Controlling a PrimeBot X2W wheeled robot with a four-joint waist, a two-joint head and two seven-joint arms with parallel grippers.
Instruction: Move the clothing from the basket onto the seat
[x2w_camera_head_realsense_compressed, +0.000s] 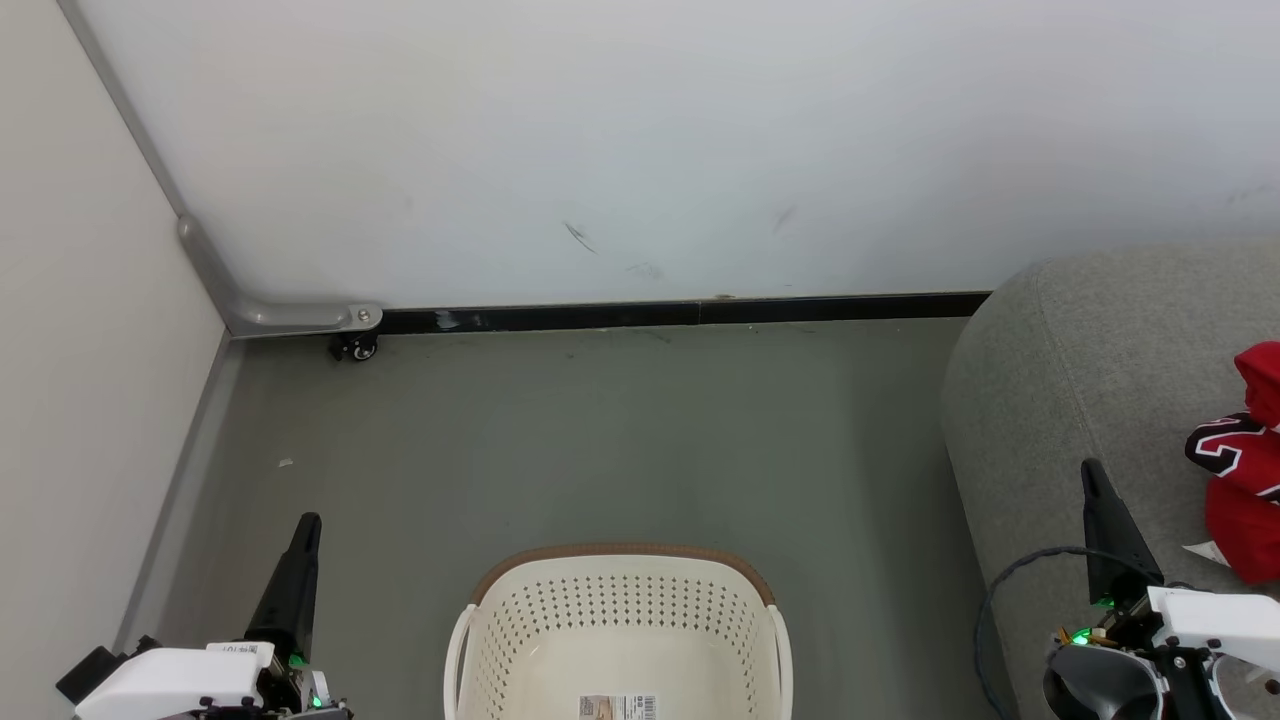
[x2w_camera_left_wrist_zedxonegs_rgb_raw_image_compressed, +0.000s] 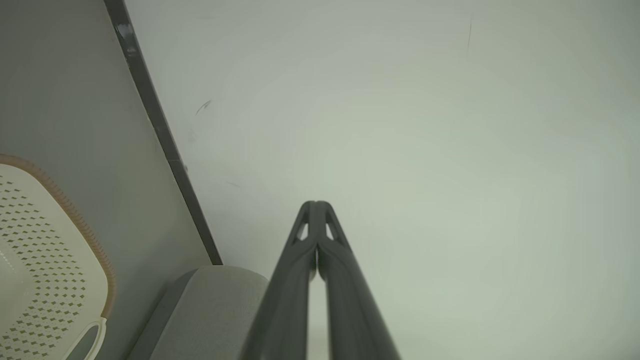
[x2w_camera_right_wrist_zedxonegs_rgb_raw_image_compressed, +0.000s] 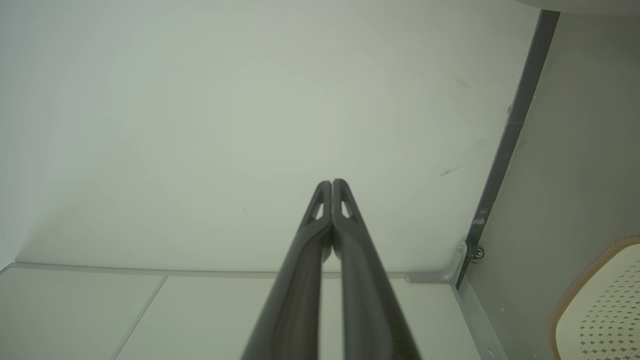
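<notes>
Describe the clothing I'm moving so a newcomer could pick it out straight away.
Look to the large light-grey fabric sofa at the right of the head view. On its seat, at the picture's right edge, lies a crumpled red sports garment. Its bright red and black-and-white numerals set it apart from the sofa and the cream perforated plastic basket.

The basket (x2w_camera_head_realsense_compressed: 620, 549) is cut off by the bottom edge of the head view, so its near part is not seen. The label (x2w_camera_head_realsense_compressed: 617, 707) on its floor is cropped, and its print is too small to be read. The clothing (x2w_camera_head_realsense_compressed: 1245, 500) is cut by the right edge, and the numerals are seen in part. The seat (x2w_camera_head_realsense_compressed: 1080, 380) is cropped at the right and bottom. In the left wrist view its corner is partly hidden behind the left claw (x2w_camera_left_wrist_zedxonegs_rgb_raw_image_compressed: 316, 202).
</notes>
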